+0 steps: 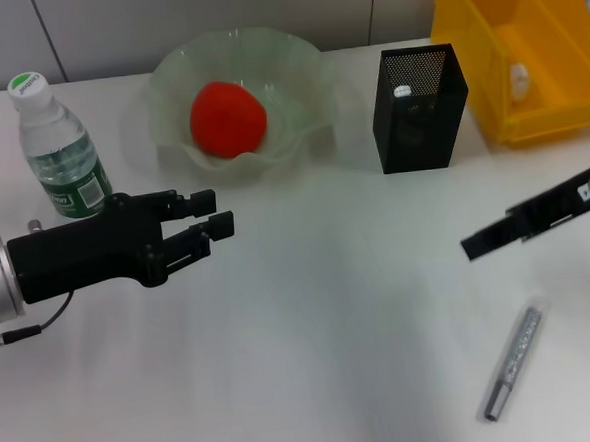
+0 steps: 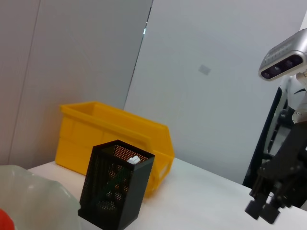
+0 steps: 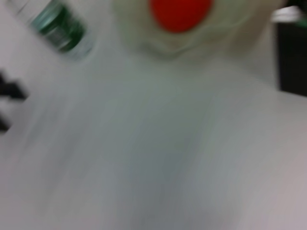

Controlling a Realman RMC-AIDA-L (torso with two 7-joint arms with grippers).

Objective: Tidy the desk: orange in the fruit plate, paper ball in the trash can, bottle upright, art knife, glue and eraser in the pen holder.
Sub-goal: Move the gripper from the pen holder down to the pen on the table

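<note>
- Nearest to me in the head view, I see a slim metallic art knife [image 1: 513, 363] lying flat on the smooth white desk [image 1: 320, 310], its silvery, speckled barrel angled, on my right side.
- My right gripper [image 1: 474, 244] hangs just above and beyond that knife; it reads as a dark, flat, angular bar reaching in from the right edge, and I cannot tell whether its fingers are apart or together.
- My left gripper [image 1: 214, 212] is on the left, a boxy matte-black unit on a brushed silver wrist, fingers a little apart with nothing between them, hovering over the desk.
- Just behind it the bottle [image 1: 58, 150] stands upright: clear ribbed plastic, green label, white-and-green cap.
- Further back at centre, the orange [image 1: 228, 118], round and red-orange, sits inside the fruit plate [image 1: 296, 71], a translucent pale-green glass bowl with a ruffled, wavy rim.
- To the right of the plate stands the pen holder [image 1: 418, 108], a tall square box of black metal mesh; something small and white shows at its rim inside.
- Farthest right is the trash can [image 1: 487, 79], bright yellow glossy plastic with slanted walls; a small white object, likely the paper ball [image 1: 519, 80], lies within.
- In the left wrist view the pen holder [image 2: 115, 191] stands in front of the trash can [image 2: 76, 139].
</note>
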